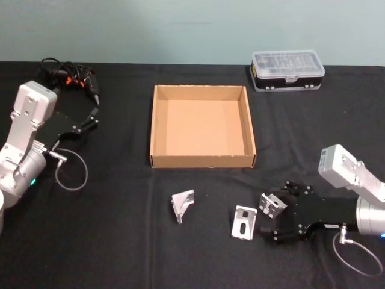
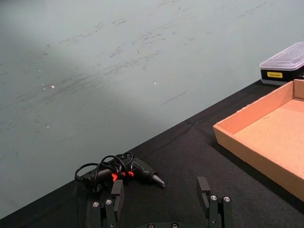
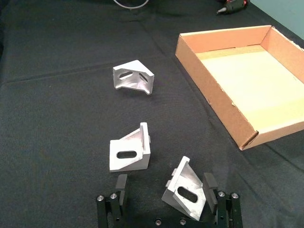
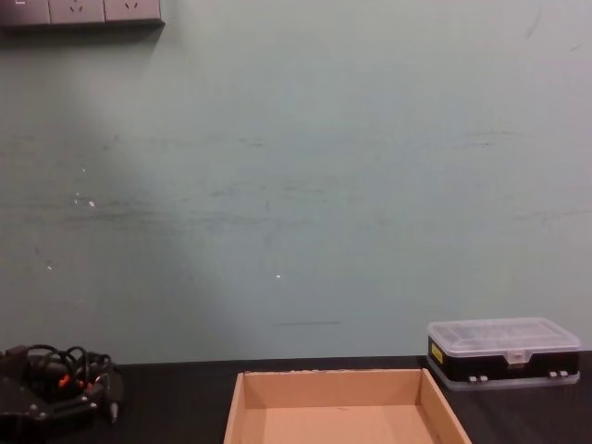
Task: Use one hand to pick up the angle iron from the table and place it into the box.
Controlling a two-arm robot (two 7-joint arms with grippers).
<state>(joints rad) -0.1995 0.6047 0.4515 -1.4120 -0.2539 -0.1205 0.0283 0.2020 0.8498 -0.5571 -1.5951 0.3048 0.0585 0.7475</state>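
Three silver angle irons lie on the black table [image 1: 120, 241] in front of the tan cardboard box [image 1: 203, 161]. One angle iron [image 1: 272, 205] [image 3: 186, 194] sits on the table between the fingers of my right gripper [image 1: 275, 214] [image 3: 165, 185], closer to one finger [image 3: 209, 183] than to the other. That gripper is open and low over the table. A second angle iron [image 1: 244, 223] [image 3: 129, 152] lies just beyond its fingertips, and a third [image 1: 183, 205] [image 3: 133, 78] lies farther left. My left gripper [image 1: 90, 117] [image 2: 160, 190] is open with nothing in it, at the table's left side.
A small black case with a clear lid [image 1: 287, 70] [image 4: 504, 351] stands behind the box on the right. A black device with looped cables and orange bits [image 1: 69, 75] [image 2: 118, 172] lies at the back left. The box [image 3: 237, 71] holds nothing.
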